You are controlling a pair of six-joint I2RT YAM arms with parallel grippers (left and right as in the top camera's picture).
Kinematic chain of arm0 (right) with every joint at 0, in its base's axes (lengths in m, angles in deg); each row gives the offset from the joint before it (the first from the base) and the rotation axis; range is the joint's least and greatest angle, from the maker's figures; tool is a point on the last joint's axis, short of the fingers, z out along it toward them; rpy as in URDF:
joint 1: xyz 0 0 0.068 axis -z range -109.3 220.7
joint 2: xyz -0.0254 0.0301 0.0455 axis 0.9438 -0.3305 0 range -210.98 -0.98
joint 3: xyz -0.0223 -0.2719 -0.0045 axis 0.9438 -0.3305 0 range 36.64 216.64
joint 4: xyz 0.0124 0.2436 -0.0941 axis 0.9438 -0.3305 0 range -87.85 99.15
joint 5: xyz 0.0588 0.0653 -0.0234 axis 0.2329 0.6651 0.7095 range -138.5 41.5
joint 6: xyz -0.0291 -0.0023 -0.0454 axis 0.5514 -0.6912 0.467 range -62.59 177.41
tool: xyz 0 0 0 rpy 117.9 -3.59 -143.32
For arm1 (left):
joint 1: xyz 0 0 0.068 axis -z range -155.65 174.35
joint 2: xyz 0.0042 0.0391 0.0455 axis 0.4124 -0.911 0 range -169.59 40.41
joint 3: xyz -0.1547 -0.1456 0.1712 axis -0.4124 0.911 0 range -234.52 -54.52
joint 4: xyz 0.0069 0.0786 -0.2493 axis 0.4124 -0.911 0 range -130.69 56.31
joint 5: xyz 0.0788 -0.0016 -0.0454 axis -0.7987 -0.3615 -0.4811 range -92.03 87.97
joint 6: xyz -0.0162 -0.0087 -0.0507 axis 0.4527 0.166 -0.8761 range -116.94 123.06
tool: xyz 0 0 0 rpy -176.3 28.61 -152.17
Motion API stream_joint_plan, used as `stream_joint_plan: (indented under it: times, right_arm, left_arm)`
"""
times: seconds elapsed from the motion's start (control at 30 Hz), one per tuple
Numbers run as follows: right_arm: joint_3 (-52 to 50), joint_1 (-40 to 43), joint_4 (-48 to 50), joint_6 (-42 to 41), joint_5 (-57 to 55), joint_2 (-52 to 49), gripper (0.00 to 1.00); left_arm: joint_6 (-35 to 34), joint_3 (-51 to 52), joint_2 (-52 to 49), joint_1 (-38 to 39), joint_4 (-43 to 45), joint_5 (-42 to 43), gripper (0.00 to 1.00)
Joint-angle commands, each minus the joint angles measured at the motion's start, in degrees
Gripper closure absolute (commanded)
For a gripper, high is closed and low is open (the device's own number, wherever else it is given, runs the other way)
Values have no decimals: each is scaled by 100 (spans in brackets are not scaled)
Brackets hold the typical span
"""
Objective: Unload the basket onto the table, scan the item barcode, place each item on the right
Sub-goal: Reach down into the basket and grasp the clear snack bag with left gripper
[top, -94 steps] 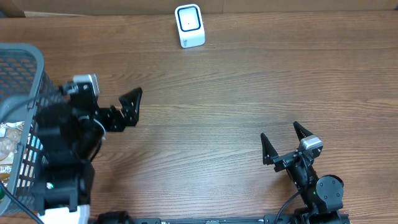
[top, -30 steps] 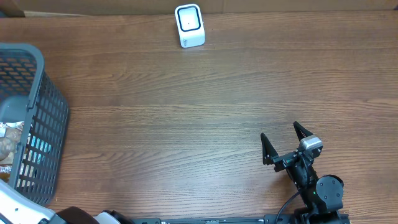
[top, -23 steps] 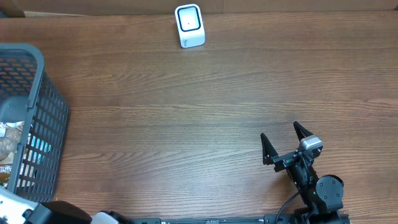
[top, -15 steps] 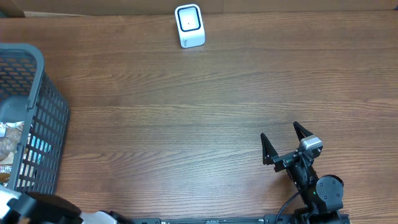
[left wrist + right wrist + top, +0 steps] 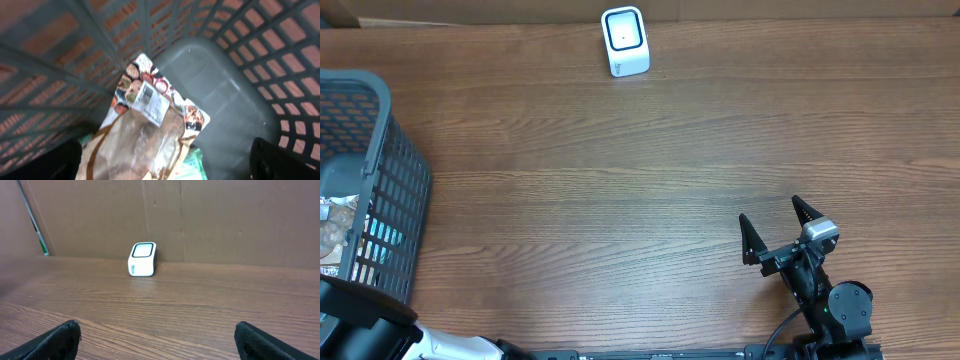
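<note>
Both apart — left gripper (image 5: 162, 164), right gripper (image 5: 771, 213); snack bag (image 5: 135, 145) label (image 5: 153, 103) (print unreadable) faces up.

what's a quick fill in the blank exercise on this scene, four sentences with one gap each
1. The grey basket stands on the robot's ___ side of the table.
2. The snack packet lies ___ the basket.
3. The scanner has a ___ casing.
4. The right fingers stand ___, with nothing between them.
Missing words: left; inside; white; open.
</note>
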Motion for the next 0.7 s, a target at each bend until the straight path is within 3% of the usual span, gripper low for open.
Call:
stream_joint_plan:
  times: [0.0, 0.07, 0.13, 0.27, 0.43, 0.67]
  right_arm:
    - [-59, 22, 26, -2, 9, 57, 0]
    - [-59, 22, 26, -2, 9, 57, 0]
    - [-59, 22, 26, -2, 9, 57, 0]
    - [-59, 22, 26, -2, 9, 57, 0]
    - [-59, 22, 26, -2, 9, 57, 0]
    - [-59, 22, 26, -4, 9, 57, 0]
  left_arm:
    - [326, 7, -9, -37, 116, 111, 10]
    - [461, 7, -11, -37, 136, 109, 9]
    - [614, 7, -13, -37, 162, 111, 0]
    - [1084, 9, -31, -37, 170, 2, 0]
    - [1099, 136, -35, -66, 201, -444, 0]
    - [1296, 560, -37, -221, 538, -452, 0]
